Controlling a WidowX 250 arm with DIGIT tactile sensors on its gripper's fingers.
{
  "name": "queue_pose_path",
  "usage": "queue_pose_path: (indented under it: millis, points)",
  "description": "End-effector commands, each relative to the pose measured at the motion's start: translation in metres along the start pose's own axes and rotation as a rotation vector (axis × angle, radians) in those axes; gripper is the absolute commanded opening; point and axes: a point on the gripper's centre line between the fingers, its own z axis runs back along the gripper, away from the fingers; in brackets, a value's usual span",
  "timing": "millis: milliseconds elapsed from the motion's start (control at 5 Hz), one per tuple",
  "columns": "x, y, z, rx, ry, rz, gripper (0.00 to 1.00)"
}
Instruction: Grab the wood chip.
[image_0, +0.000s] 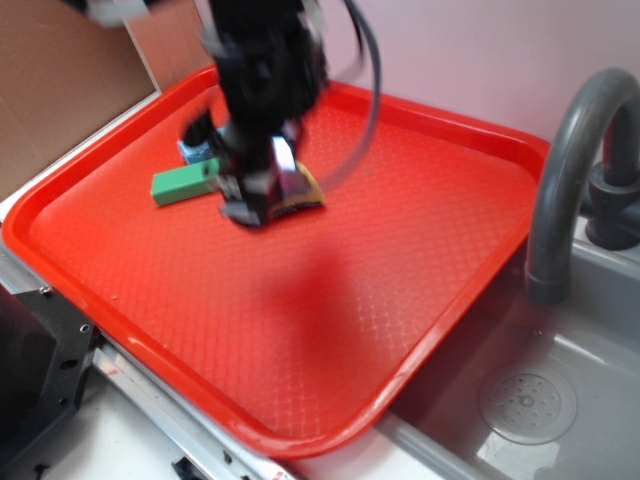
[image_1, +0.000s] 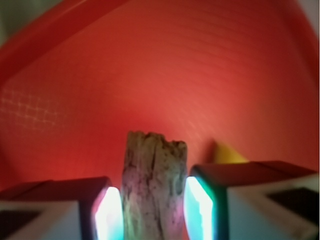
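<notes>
- Reaching down from the frame's 12 o'clock edge over the red tray (image_0: 400, 300), blurred, with the hand (image_0: 258, 195) low at the far-left part.
- Closed on the wood chip (image_1: 152, 187), both fingers (image_1: 207, 205) pressing its sides in the wrist view.
- Long axis running from 6 toward 12 o'clock there, rough blunt end foremost.
- Flanked by a green block (image_0: 185, 185) at 9 o'clock and a yellow sponge (image_0: 305, 195) at 3.

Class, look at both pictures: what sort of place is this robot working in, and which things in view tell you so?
Probably a toy or mock kitchen sink set up for robot trials. A grey basin with a drain and a curved grey faucet sit beside a red tray, where the gripper brackets a wood chip.
</notes>
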Motion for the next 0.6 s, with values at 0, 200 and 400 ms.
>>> queue_pose_path:
  millis: [0, 200, 400]
  points:
    - [-0.048, -0.005, 0.088, -0.103, -0.1, 0.496, 0.0]
    - [-0.064, -0.011, 0.101, -0.099, -0.107, 0.746, 0.0]
    - [-0.06, -0.014, 0.099, -0.057, -0.1, 0.838, 0.0]
